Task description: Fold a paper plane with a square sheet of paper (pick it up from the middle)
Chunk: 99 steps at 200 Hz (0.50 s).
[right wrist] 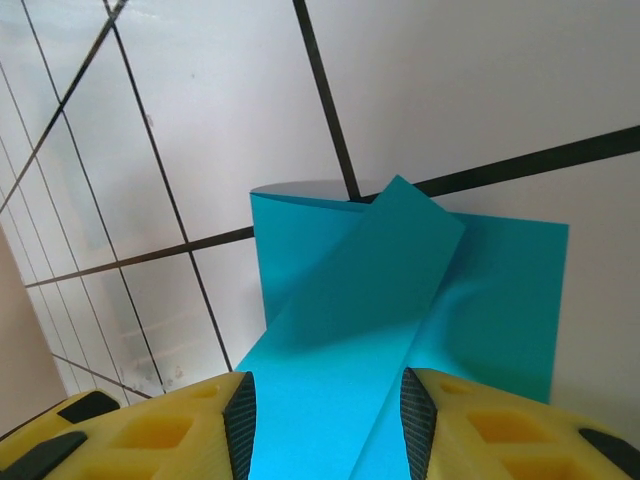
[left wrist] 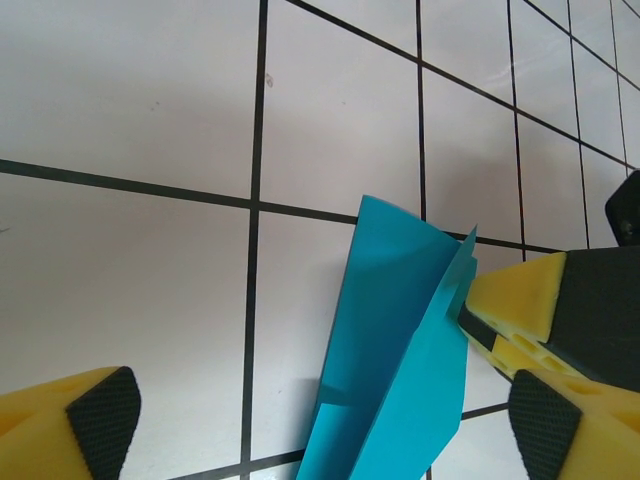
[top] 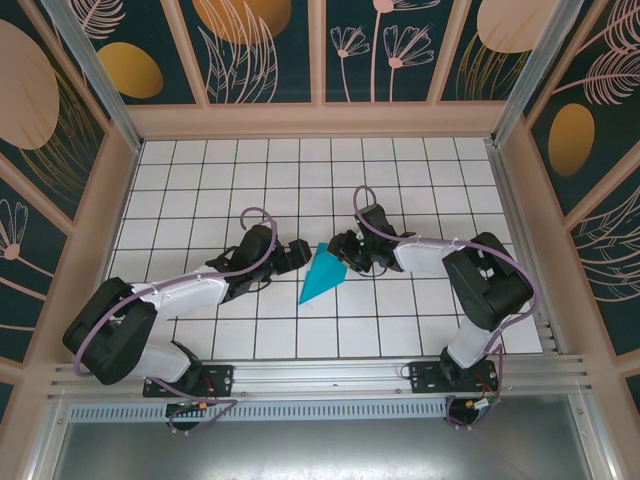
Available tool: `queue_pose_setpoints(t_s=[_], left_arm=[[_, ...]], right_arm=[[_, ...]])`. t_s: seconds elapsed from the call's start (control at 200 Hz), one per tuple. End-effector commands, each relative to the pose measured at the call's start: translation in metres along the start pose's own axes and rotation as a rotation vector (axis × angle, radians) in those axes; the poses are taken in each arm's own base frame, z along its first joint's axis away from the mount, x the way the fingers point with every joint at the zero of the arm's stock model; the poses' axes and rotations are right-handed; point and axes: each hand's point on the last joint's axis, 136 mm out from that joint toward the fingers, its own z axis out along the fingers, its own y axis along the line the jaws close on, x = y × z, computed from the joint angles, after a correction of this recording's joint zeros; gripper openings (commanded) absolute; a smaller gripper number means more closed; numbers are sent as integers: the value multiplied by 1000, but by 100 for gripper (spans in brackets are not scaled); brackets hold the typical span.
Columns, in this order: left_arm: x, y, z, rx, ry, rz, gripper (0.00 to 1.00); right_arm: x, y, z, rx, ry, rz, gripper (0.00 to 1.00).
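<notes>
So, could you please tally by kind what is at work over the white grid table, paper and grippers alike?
Folded teal-blue paper shape: 1
Black two-finger grippers with yellow fingers: 2, the left gripper and the right gripper
Total: 3

White grid table (top: pixel 200 170); floral teal wall panels (top: pixel 262 60) around.

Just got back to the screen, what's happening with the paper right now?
The teal paper lies on the grid table between the arms, already creased into a pointed dart shape with one flap lifted. The right gripper is part open at the wide end, the flap running between its fingers. The left gripper stands wide open beside it, holding nothing.
</notes>
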Motion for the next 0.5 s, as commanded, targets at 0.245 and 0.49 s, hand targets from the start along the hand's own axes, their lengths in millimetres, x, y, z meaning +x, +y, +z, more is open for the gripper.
queue_pose_setpoints(t_s=[0.245,0.49], left_arm=[[-2,4,0,-4,1,-13,99],[-2,7,0,-7,1,-22,99]], right_arm=[[12,14,12,-51,67,-6,45],[18,34,10,-160,82,-56,39]])
